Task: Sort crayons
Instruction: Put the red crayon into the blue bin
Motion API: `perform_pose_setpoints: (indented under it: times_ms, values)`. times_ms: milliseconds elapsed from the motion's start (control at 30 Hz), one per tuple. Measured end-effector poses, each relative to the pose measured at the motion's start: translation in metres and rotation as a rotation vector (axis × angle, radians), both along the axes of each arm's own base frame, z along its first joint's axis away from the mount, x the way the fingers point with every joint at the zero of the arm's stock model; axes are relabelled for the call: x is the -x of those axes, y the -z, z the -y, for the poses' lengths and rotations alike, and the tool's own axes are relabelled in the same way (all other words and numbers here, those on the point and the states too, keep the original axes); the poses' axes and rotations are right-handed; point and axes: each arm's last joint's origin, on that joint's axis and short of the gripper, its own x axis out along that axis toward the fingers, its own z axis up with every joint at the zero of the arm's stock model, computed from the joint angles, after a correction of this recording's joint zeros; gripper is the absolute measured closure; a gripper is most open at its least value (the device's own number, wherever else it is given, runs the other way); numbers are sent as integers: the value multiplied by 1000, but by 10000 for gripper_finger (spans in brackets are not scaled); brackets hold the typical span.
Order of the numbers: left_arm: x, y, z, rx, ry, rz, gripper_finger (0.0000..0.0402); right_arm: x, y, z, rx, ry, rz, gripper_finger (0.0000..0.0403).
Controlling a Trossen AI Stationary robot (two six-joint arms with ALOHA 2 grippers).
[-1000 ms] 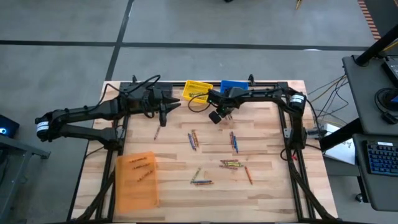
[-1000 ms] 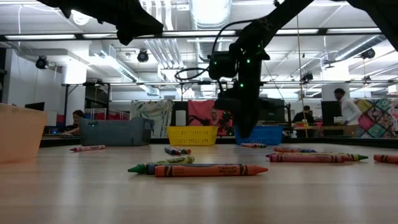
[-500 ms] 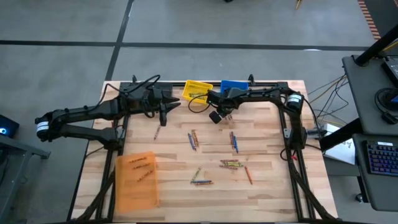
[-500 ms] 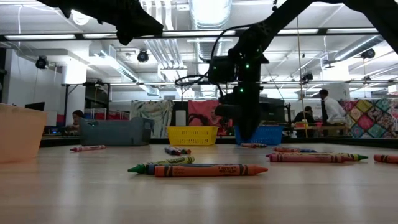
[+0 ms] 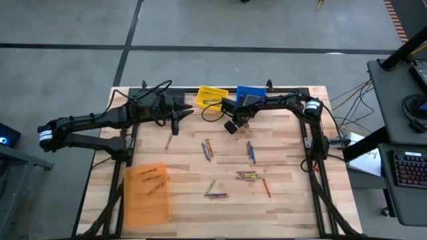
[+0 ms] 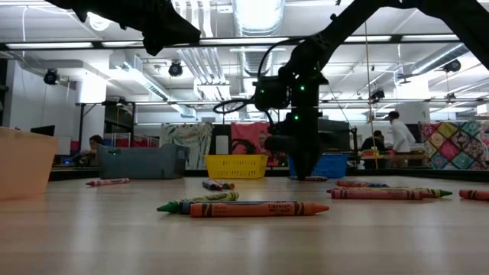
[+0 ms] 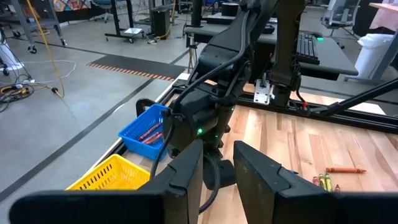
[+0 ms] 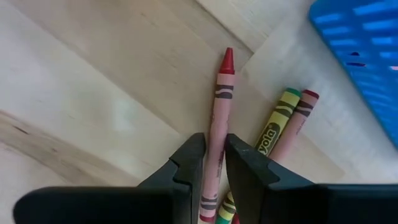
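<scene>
Loose crayons lie on the wooden table, among them a pair (image 5: 207, 149) at the middle and an orange one (image 6: 260, 208) at the front. Beside the blue bin (image 5: 250, 93), a red crayon (image 8: 219, 106) lies flat next to a yellow-green crayon (image 8: 273, 127) and another red one (image 8: 298, 115). My right gripper (image 8: 214, 146) points down at the tabletop (image 6: 304, 174), open by a narrow gap, with one finger on each side of the red crayon. My left gripper (image 7: 217, 155) hangs above the table's far left part (image 5: 175, 125), open and empty. My right gripper comes from above, steeply down, its fingers (image 8: 189, 158) close on both sides of the red crayon's wrapped shaft (image 8: 214, 140), around its middle and across its length. The crayon lies flat on the table. Whether the fingers touch it, I cannot tell.
A yellow bin (image 5: 212, 96) stands left of the blue one at the far edge. An orange bin (image 5: 147, 193) holding crayons sits near the front left. More crayons lie at the right middle (image 5: 251, 151) and toward the front (image 5: 248, 175), (image 5: 215, 193). Black frame rails (image 5: 308, 143) run along the table's sides.
My right gripper has sunk toward the table beside the blue bin, and its fingertips have come down to the tabletop. The crayons lie as they did before.
</scene>
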Motion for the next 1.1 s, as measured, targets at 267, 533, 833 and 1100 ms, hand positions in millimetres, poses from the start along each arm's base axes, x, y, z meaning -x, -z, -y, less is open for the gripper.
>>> perform_pose_setpoints:
  times_ms: [267, 533, 833, 1100]
  values:
    - [0, 0, 0, -1, 0, 4, 329, -1, 0, 0, -12, -27, 4, 388]
    - [0, 0, 0, 0, 0, 5, 329, 0, -5, -1, -11, -48, 19, 390]
    - [0, 0, 0, 9, -2, 7, 329, -7, -50, -15, 38, -171, 138, 390]
    - [0, 0, 0, 10, -2, 7, 329, -8, -92, -20, 114, -332, 195, 390]
